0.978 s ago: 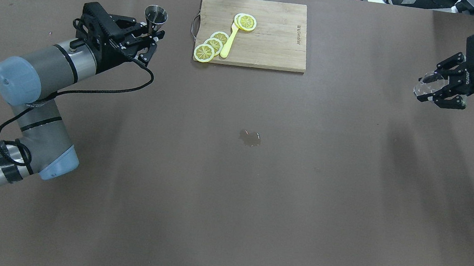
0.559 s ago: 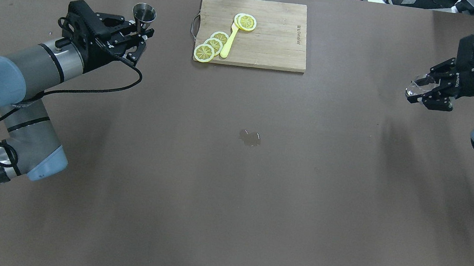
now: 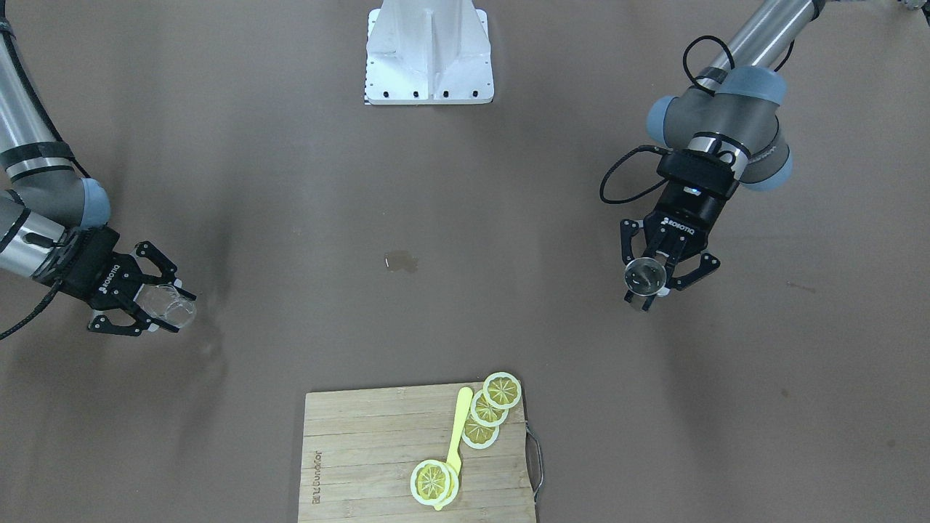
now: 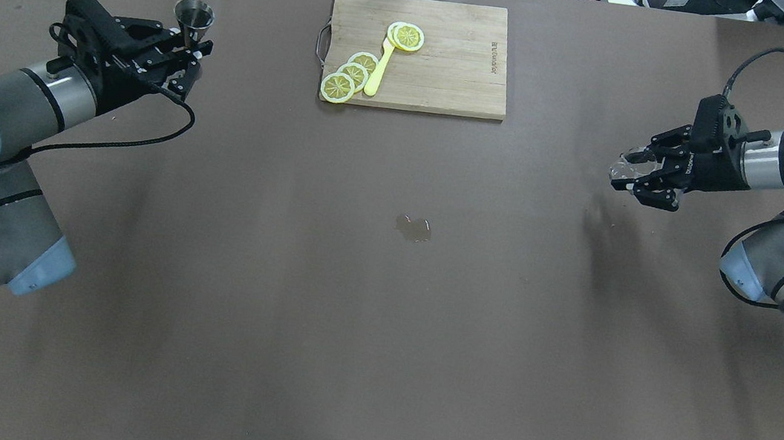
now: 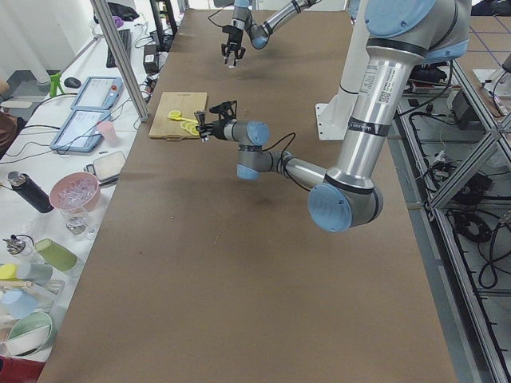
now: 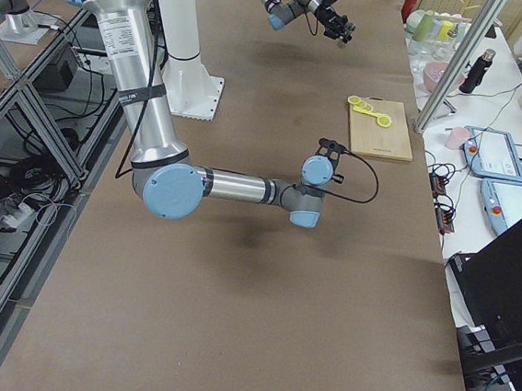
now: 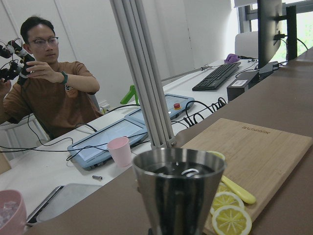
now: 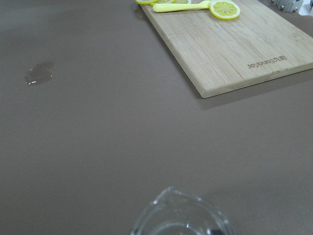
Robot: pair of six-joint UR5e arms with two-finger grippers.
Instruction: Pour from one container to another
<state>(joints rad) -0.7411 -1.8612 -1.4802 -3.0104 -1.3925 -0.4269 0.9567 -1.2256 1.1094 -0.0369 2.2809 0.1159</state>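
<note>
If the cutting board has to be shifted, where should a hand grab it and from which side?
Take the metal loop handle on the short edge of the cutting board, coming from the robot's left. The board lies flat, so its other edges offer little to pinch. The left hand is nearest, but holds the jigger.

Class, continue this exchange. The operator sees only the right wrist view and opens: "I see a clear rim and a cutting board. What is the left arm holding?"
Observer: The left claw is shut on a steel jigger, held upright.
Operator: Is it filled?
Observer: The left wrist view shows what looks like dark liquid near its rim.
Operator: Is it near my glass?
Observer: No. Overhead, the jigger hangs beyond the cutting board's handle end, while the right claw holds the clear glass well past the opposite end.
</note>
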